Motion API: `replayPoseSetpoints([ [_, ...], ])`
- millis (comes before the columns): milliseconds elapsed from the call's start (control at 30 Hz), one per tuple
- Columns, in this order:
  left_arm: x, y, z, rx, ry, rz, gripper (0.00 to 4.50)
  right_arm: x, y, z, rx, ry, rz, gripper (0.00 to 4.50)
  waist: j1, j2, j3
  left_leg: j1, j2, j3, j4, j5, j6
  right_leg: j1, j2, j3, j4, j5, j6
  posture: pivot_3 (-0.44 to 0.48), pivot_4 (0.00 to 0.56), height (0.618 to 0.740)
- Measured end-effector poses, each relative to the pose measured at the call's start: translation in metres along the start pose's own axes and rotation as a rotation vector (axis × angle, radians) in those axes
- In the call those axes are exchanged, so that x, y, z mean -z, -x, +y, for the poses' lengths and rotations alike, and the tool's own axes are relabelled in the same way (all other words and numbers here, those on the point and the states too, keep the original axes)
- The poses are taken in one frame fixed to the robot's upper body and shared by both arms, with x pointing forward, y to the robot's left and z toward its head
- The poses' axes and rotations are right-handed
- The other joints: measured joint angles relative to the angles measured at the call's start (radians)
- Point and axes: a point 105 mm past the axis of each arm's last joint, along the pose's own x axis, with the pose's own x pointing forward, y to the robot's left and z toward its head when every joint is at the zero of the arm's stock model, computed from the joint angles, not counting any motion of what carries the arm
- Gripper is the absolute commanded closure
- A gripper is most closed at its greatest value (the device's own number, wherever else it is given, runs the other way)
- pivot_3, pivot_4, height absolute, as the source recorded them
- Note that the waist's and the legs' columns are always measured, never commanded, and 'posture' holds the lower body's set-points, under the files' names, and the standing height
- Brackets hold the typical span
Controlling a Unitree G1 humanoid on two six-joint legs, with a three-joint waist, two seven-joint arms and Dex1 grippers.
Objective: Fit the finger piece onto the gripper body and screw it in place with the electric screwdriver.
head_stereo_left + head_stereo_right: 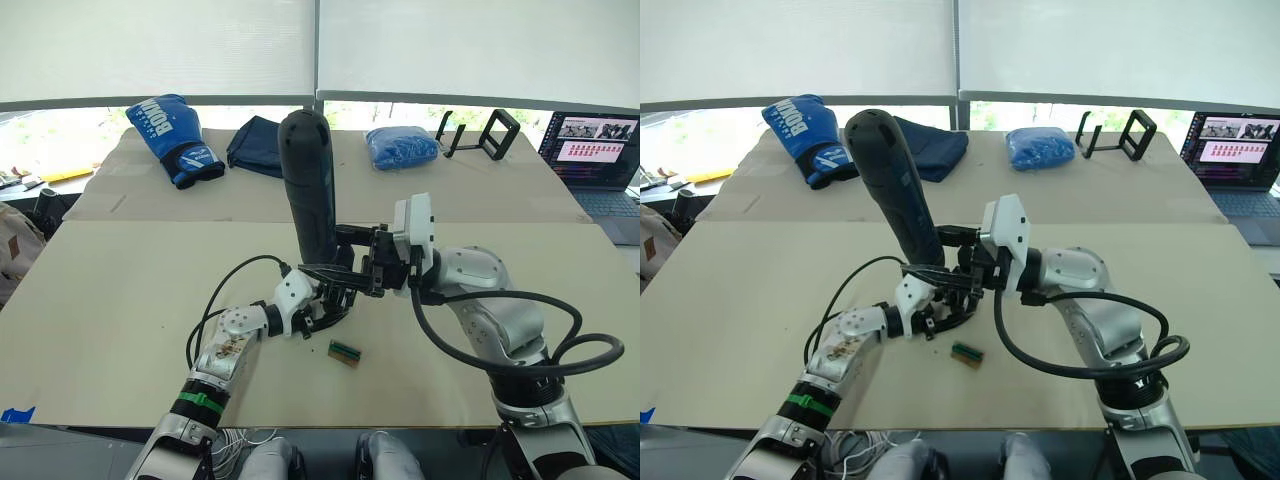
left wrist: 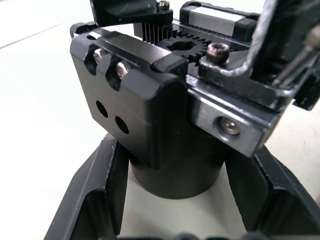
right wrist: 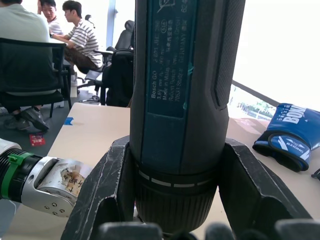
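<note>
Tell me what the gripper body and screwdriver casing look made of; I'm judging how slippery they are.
The gripper body looks like matte black machined metal or hard plastic, with crisp edges and silvery screws. The electric screwdriver looks like dark moulded plastic with a stippled, probably rubbery, grip panel.

An office: laptop [image 1: 598,155], people [image 3: 75,35] at desks

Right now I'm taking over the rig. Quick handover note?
Left gripper: jaws shut on the gripper body, gripping its round base low over the table.
Right gripper: jaws shut on the electric screwdriver, held nearly upright, bit end down at the gripper body.
Finger piece: can't pick it out at the joint, so whether it is seated is unclear.
Done: both parts grasped and brought together.
Left: confirm the finger piece sits right, drive the screw.
A small green-and-brown block lies just in front of the grippers.
</note>
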Motion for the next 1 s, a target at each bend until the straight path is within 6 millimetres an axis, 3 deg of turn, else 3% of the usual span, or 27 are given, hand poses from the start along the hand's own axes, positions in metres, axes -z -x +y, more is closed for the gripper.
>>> replayPoseSetpoints([
  [1000,0.001,0.000,0.000,-0.002,0.002,0.003,2.21,0.015,-0.002,-0.009,0.128,-0.051,-0.011,2.56,-0.001,0.001,0.000,0.002,0.000,0.000,0.000,0.000,0.000,0.001,0.000,0.000,0.000,0.000,0.000,0.000,0.150,0.740],
])
